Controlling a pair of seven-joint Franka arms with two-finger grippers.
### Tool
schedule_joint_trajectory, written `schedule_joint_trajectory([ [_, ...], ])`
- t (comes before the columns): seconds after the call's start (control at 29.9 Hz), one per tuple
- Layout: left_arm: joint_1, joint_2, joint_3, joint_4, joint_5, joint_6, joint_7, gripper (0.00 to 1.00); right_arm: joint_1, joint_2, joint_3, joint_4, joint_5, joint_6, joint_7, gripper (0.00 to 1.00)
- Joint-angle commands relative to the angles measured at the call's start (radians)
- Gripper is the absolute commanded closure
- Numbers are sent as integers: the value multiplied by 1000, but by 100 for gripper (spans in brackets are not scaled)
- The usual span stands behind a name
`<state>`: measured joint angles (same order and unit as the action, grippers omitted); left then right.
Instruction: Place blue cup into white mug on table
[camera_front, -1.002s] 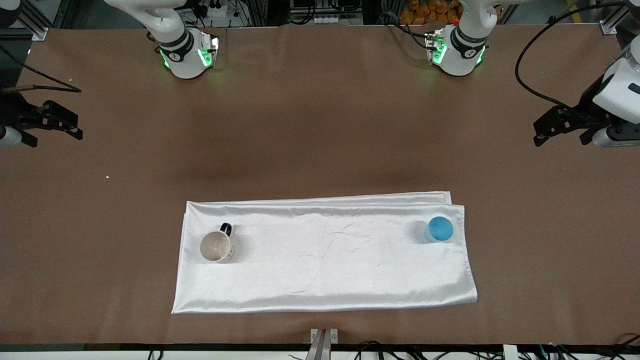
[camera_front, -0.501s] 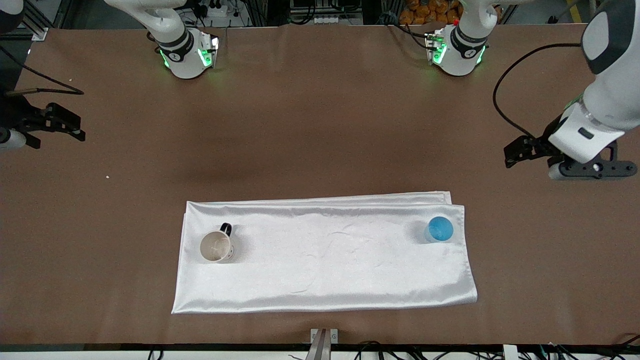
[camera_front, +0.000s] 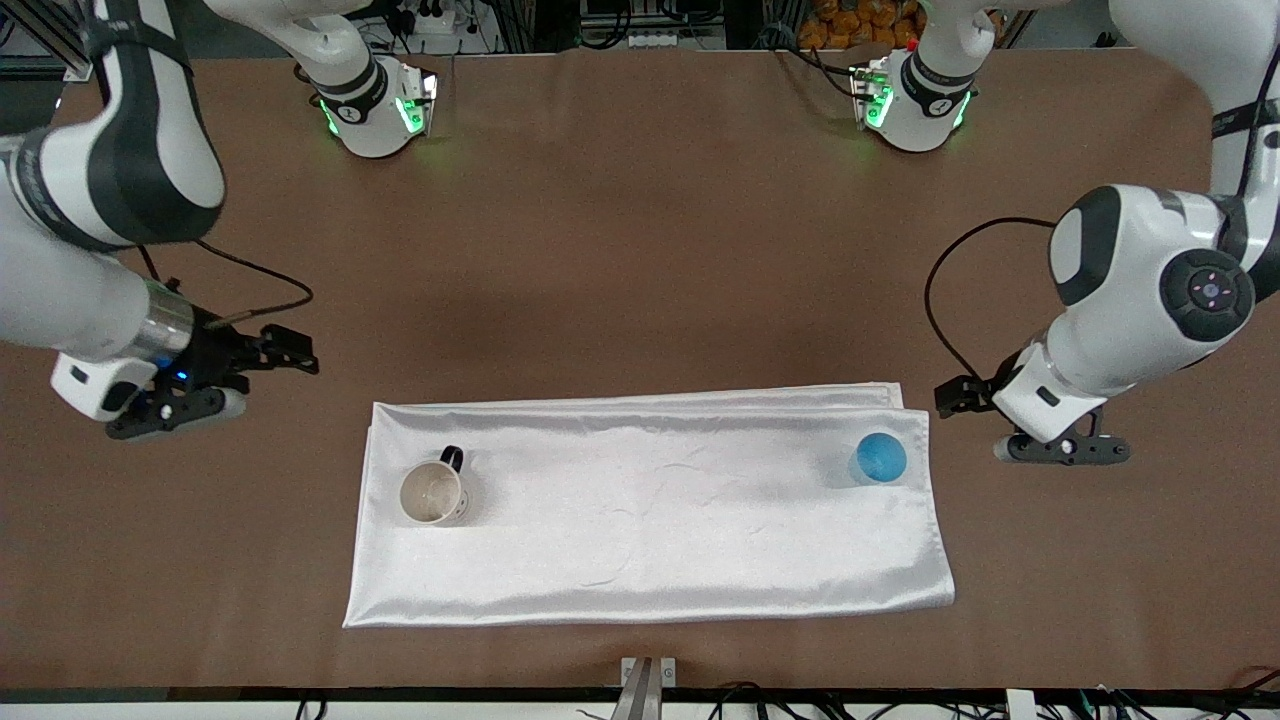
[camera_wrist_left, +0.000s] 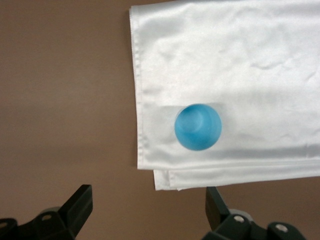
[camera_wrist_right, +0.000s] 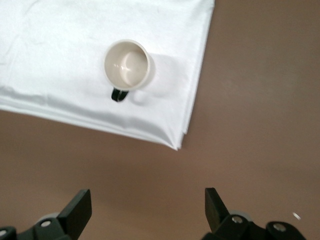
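The blue cup stands upright on the white cloth, at the cloth's end toward the left arm; it also shows in the left wrist view. The white mug with a black handle stands upright on the cloth's end toward the right arm, and shows in the right wrist view. My left gripper is open and empty over the bare table, beside the cloth corner near the cup. My right gripper is open and empty over bare table beside the cloth corner near the mug.
A shiny white folded cloth lies across the middle of the brown table, nearer the front camera. The two arm bases stand along the table's edge farthest from the front camera. A small metal bracket sits at the near edge.
Both arms have swung in from the table's ends toward the cloth. The left gripper now hangs high and off to the side of the blue cup, the right high and off to the side of the mug. Cup and mug have not moved.
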<state>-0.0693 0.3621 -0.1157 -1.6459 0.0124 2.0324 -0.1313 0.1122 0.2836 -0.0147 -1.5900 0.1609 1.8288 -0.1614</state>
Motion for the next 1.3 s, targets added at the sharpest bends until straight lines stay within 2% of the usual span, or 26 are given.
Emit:
schedule_joint_trajectory([
  [0.0,-24,76,5,18,-3,74,7,0,37,110,-2,38,42,88,22,0],
  [0.1,-23,118,5,18,-5,98,7,0,52,169,-2,39,42,142,23,0],
  [0.33,-18,224,5,18,-8,267,2,0,89,249,-4,44,35,217,23,0],
  [0.73,-23,255,5,17,-6,272,2,0,109,368,-4,74,35,357,22,0],
  [0.84,-23,264,5,17,-5,272,2,7,110,393,-4,79,37,391,26,0],
  [1.04,-26,271,5,15,-5,272,2,11,122,439,-4,119,37,418,108,0],
  [1.14,-24,279,5,15,-5,272,2,20,136,457,-4,137,35,418,154,0],
  [1.17,-26,279,5,15,-5,272,2,28,142,462,-4,142,35,417,178,0],
  [1.27,-30,279,5,15,-5,272,2,39,150,462,-4,142,34,417,186,0],
])
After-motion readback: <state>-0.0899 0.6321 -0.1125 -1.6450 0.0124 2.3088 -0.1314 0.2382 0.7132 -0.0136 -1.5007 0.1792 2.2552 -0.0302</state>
